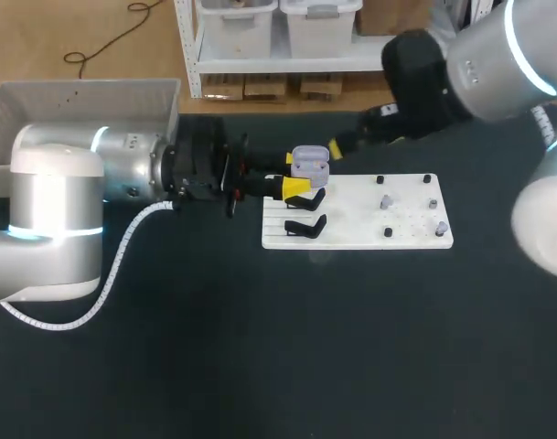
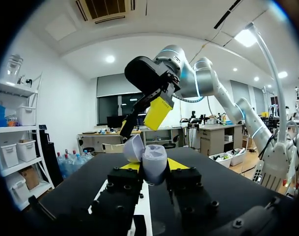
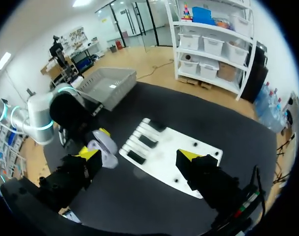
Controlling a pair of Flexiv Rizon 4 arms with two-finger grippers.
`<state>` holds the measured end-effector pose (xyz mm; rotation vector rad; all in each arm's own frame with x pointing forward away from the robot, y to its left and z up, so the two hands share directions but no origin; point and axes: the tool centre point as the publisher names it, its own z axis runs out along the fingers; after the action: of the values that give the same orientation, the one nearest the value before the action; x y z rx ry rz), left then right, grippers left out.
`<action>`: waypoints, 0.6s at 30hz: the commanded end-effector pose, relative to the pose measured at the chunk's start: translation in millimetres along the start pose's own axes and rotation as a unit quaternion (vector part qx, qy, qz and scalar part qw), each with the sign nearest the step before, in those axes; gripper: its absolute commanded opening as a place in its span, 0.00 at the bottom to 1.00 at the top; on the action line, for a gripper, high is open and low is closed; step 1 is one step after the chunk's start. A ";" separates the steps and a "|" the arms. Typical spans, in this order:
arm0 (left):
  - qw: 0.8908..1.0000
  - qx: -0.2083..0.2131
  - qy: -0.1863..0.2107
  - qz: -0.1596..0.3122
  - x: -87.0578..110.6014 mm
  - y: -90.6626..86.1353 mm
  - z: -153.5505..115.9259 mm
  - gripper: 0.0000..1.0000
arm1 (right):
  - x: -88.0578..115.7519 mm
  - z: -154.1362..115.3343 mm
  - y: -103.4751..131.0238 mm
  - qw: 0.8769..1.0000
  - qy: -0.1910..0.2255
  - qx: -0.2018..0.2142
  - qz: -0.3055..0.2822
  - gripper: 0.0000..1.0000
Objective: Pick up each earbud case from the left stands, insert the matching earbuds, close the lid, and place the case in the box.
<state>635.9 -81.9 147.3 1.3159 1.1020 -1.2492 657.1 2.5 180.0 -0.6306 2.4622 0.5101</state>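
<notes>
A lavender earbud case [image 1: 310, 163] with its lid open is held above the left end of the white board [image 1: 360, 240]. My left gripper [image 1: 296, 187] is shut on it. In the left wrist view the case [image 2: 153, 164] stands between the yellow tips, its lid [image 2: 133, 147] tilted back. My right gripper [image 1: 337, 151] hangs open just beyond the case, seen ahead as a yellow-tipped finger [image 2: 158, 112]. In the right wrist view my right gripper [image 3: 139, 160] is wide open with the case [image 3: 102, 145] near one finger. Two black stands [image 1: 305, 212] on the board are bare. Small earbuds [image 1: 385, 200] sit among pegs on its right half.
A grey box [image 1: 77, 101] stands at the table's far left, behind my left arm; it also shows in the right wrist view [image 3: 107, 86]. Small black pegs [image 1: 388, 232] stick up from the board. Dark tabletop stretches in front of the board.
</notes>
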 end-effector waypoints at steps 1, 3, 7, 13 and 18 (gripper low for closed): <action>1.000 -0.001 -0.001 0.001 0.8 -0.3 -0.1 0.00 | 16.8 -24.3 -13.6 0.997 0.014 0.077 0.010 1.00; 1.000 -0.001 -0.001 0.001 0.8 -0.3 -0.1 0.00 | 25.0 -26.3 -25.5 0.994 0.033 0.099 0.022 1.00; 1.000 -0.001 -0.001 0.001 0.8 -0.3 -0.1 0.00 | 42.0 -29.0 -45.1 0.987 0.067 0.139 0.049 1.00; 1.000 -0.001 -0.001 0.001 0.8 -0.3 -0.1 0.00 | 72.1 -22.0 -66.5 0.975 0.121 0.174 0.067 1.00; 1.000 -0.001 -0.001 0.001 0.8 -0.3 -0.1 0.00 | 97.5 -11.6 -81.8 0.965 0.171 0.181 0.079 1.00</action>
<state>635.9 -81.8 147.3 1.3160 1.1022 -1.2492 617.8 -104.5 120.3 -0.3990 2.8251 0.0091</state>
